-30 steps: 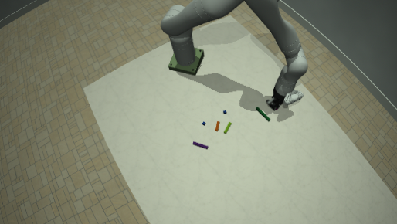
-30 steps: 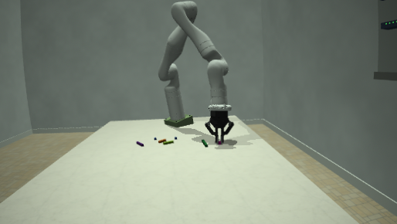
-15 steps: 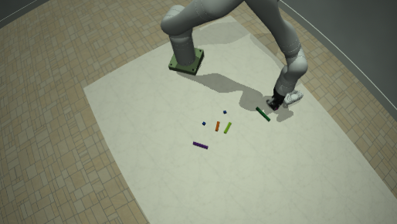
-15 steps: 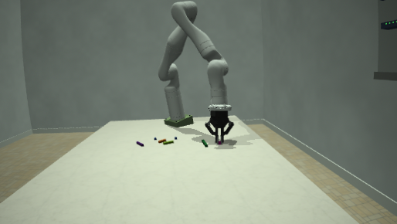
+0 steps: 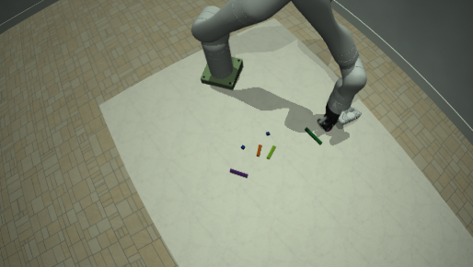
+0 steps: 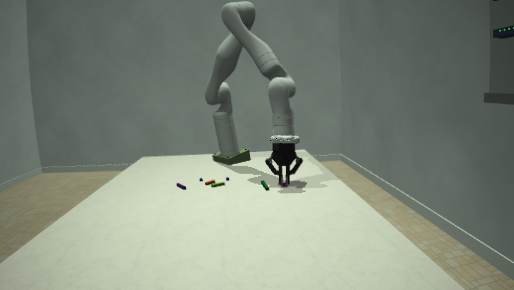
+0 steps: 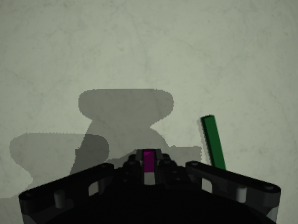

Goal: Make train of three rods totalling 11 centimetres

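Note:
My gripper (image 5: 326, 125) stands low over the white table top at the right, shut on a short magenta rod (image 7: 149, 161). The rod also shows between the fingertips in the exterior view (image 6: 284, 184). A green rod (image 5: 313, 136) lies just left of the gripper; it also shows in the wrist view (image 7: 213, 141) and in the exterior view (image 6: 264, 185). Further left lie a lime rod (image 5: 271, 152), an orange rod (image 5: 259, 150), two blue cubes (image 5: 268, 133) (image 5: 243, 147) and a purple rod (image 5: 238, 173), all apart from one another.
The arm's green base plate (image 5: 222, 75) stands at the table's far side. The table's right edge runs close behind the gripper, with tiled floor and a grey wall beyond it.

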Available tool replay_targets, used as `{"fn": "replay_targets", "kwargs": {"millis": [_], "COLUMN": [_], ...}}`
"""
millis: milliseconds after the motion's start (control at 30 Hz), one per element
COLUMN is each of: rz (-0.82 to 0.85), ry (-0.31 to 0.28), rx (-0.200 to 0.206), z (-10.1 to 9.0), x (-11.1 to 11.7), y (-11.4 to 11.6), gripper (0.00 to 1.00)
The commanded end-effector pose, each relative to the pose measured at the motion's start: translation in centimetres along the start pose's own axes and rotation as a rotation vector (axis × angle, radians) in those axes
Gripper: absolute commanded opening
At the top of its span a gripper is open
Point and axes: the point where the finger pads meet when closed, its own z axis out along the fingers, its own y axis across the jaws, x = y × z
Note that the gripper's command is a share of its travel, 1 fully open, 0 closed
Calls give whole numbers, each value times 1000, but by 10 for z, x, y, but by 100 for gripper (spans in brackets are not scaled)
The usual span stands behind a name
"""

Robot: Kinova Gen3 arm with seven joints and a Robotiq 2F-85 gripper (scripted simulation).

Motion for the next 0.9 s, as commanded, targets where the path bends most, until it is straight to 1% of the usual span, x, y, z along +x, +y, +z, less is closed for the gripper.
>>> {"fn": "replay_targets", "kwargs": {"millis": [0, 67, 167, 367, 467, 533, 667, 867], "rz": [0, 0, 0, 0, 0, 0, 0, 0], "ry": [2, 2, 2, 2, 2, 2, 2, 2], "rx": [1, 1, 1, 1, 1, 1, 1, 1], "z": [-2, -7, -22, -67, -86, -86, -99, -100], "x": [1, 1, 1, 0, 0, 0, 0, 0], "y": [0, 0, 0, 0, 0, 0, 0, 0], "gripper": [5, 5, 5, 5, 5, 5, 5, 5]}}
